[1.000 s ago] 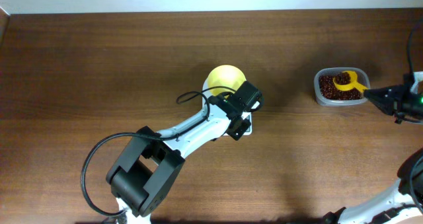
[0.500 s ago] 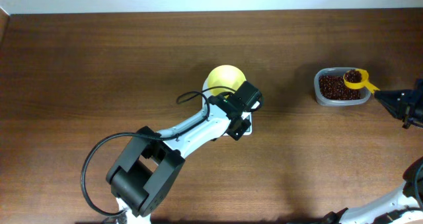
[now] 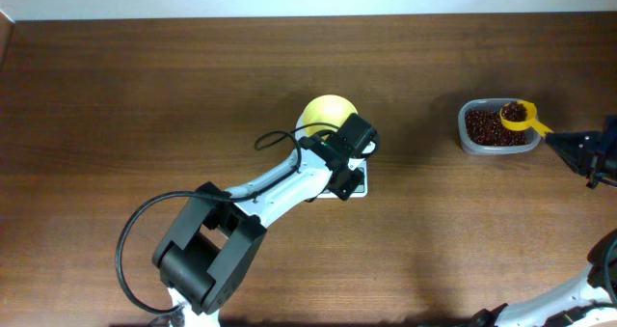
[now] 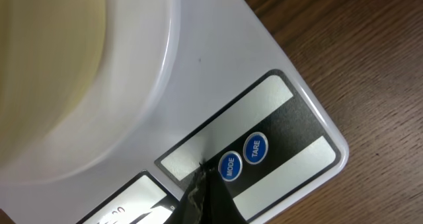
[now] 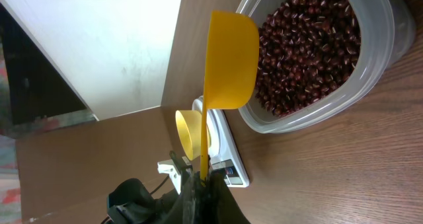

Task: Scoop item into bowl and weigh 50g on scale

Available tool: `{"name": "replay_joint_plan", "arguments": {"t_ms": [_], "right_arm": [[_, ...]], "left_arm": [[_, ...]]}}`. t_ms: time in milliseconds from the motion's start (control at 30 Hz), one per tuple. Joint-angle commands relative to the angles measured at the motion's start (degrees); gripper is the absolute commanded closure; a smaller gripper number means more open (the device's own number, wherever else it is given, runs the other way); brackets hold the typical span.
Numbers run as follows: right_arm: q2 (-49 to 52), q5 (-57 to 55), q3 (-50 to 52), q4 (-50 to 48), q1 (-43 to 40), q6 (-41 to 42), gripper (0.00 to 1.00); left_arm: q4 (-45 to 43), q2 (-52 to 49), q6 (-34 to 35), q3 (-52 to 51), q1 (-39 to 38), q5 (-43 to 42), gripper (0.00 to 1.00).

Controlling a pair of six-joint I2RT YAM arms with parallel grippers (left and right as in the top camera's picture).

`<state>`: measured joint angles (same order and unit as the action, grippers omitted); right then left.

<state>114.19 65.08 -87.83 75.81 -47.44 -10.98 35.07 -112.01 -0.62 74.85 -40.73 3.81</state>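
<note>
The pale-yellow bowl [image 3: 326, 113] stands on the white scale [image 3: 354, 184], whose front strip with blue MODE and TARE buttons [image 4: 243, 158] fills the left wrist view beside the bowl [image 4: 59, 72]. My left gripper [image 4: 200, 179] is shut, its tip on the strip just left of the MODE button. My right gripper [image 3: 571, 146] is shut on the handle of a yellow scoop [image 3: 518, 115] loaded with reddish-brown beans, held above the right end of the clear container [image 3: 472, 142] of beans [image 5: 310, 45]. The right wrist view shows the scoop [image 5: 229, 59], my right gripper [image 5: 203, 184], and the far bowl [image 5: 190, 135] and scale [image 5: 228, 161].
The brown wooden table [image 3: 145, 105] runs to a pale wall at the back. My left arm [image 3: 270, 187] stretches from the front left to the scale. The right arm's base shows at the lower right corner.
The right gripper has lifted the scoop with beans out of the container and drawn it slightly right. The left gripper has shifted a little left over the scale.
</note>
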Motion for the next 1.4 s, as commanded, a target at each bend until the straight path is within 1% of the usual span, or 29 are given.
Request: {"name": "replay_joint_plan", "arguments": {"t_ms": [0,567,667,800,1233,1367], "right_arm": [[0.6,1.8,0.5,0.0,-0.3,-1.2,0.96],[0.6,1.8,0.5,0.0,-0.3,-1.2,0.96],[0.6,1.8,0.5,0.0,-0.3,-1.2,0.96],[0.6,1.8,0.5,0.0,-0.3,-1.2,0.96],[0.6,1.7,0.5,0.0,-0.3,-1.2,0.96],[0.6,1.7,0.5,0.0,-0.3,-1.3,0.96]], "left_arm": [[-0.3,-0.5,0.0,0.2,0.2,-0.6,1.00],[0.5,-0.5,-0.3,0.2,0.2,-0.3,1.00],[0.6,-0.6,-0.3,0.2,0.2,1.1,1.00],[0.8,-0.7,-0.3,0.2,0.2,1.1,1.00],[1.4,-5.4,-0.2,0.2,0.2,1.1,1.00],[1.9,-5.4,-0.2,0.2,0.2,1.1,1.00]]}}
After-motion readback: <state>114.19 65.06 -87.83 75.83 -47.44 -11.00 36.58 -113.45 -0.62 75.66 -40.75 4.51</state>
